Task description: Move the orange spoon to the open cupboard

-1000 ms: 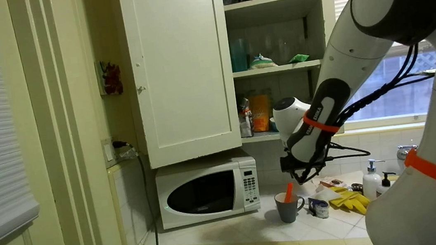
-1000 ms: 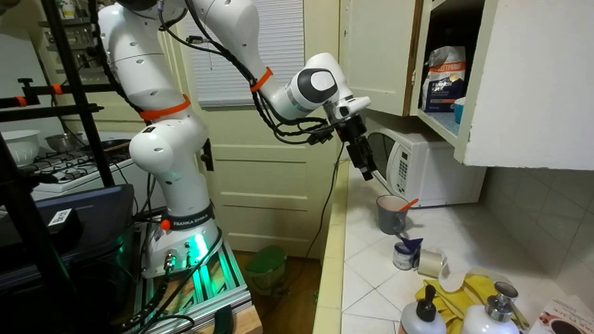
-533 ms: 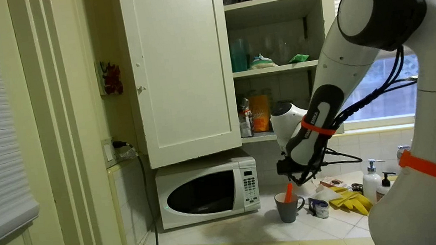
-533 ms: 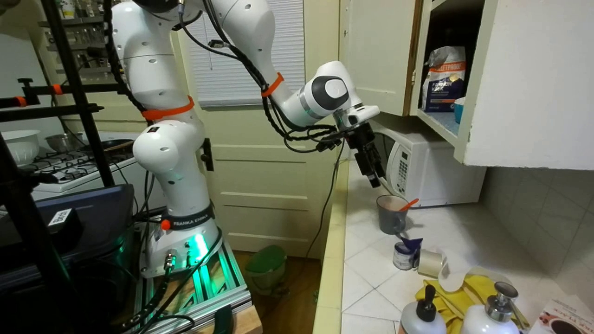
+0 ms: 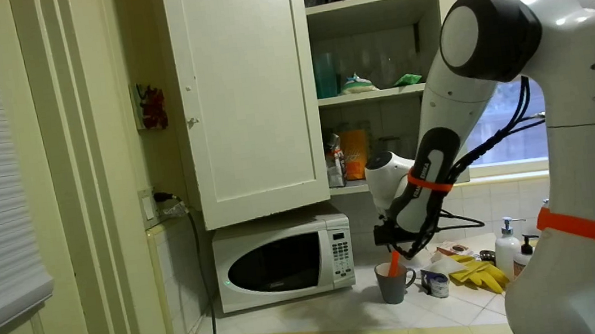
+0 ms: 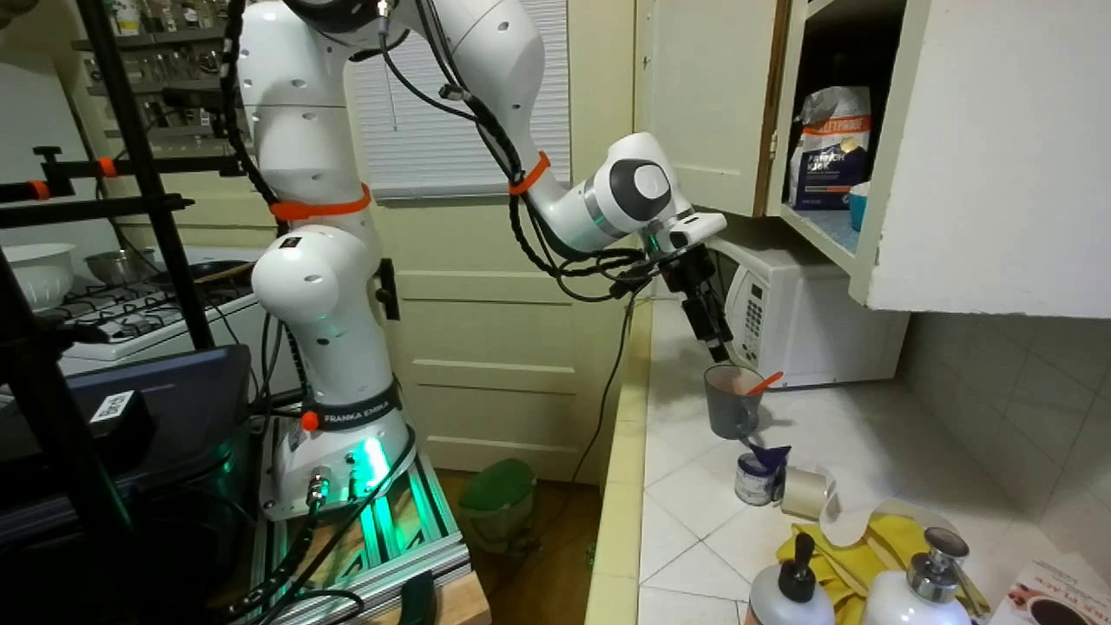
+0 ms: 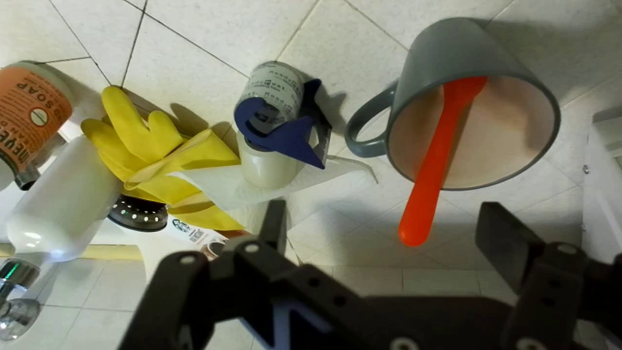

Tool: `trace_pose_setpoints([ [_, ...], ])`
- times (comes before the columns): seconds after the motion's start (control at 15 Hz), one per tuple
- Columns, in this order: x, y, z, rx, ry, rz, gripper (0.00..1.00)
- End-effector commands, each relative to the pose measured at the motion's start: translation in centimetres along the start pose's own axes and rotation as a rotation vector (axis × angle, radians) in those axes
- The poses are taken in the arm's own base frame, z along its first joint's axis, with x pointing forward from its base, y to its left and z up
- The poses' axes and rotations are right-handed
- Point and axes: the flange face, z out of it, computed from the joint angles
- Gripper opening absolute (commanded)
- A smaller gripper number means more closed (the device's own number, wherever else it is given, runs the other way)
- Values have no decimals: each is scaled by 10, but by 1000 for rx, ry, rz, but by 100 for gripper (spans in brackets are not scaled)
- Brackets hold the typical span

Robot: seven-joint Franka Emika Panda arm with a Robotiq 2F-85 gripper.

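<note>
Spoon (image 7: 432, 167), slim, smooth and evenly orange, leans inside a tapered grey mug (image 7: 447, 53) on the counter (image 7: 350, 53), its handle flaring to a rounded end that juts past the rim. The mug has a pale interior and looped handle. In the wrist view the gripper (image 7: 388, 226) is spread wide, its dark, blocky fingers well apart, the spoon's end showing between them. Pale square tiles (image 7: 194, 58) cover the counter. Creased yellow gloves (image 7: 204, 150) lie near a printed tape roll (image 7: 279, 82) with a pointed blue dispenser (image 7: 291, 138). In an exterior view the white cupboard (image 5: 375, 38) stands open, its door (image 5: 250, 82) a flat framed panel.
</note>
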Motion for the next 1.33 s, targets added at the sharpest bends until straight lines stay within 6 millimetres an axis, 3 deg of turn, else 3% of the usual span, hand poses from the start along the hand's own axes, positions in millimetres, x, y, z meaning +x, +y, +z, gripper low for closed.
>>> trace_pose_setpoints([
  [0.0, 3, -12, 17, 10, 19, 4, 100],
  [0.73, 10, -27, 53, -14, 52, 50, 100],
  [1.27, 14, -32, 69, -11, 60, 112, 100],
])
